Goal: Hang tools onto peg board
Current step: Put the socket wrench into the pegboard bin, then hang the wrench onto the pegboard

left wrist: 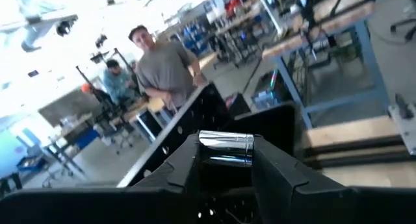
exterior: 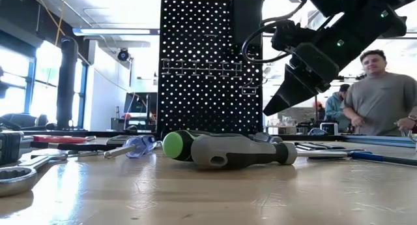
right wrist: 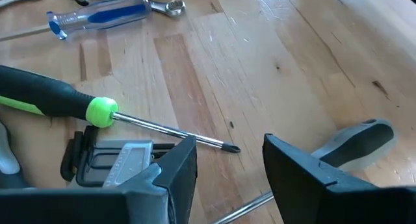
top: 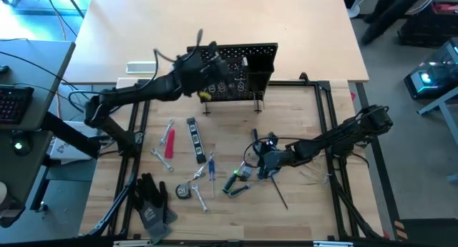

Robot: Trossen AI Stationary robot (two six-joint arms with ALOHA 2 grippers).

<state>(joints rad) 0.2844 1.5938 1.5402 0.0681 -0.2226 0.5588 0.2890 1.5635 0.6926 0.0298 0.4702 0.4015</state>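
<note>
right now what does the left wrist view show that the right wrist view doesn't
Only the left wrist view shows the left end effector closed on a shiny silver tool above the peg board, with people in the room behind. Only the right wrist view shows the open right end effector over the wooden table, a green screwdriver and a blue screwdriver. Both share only their own dark fingers.
</note>
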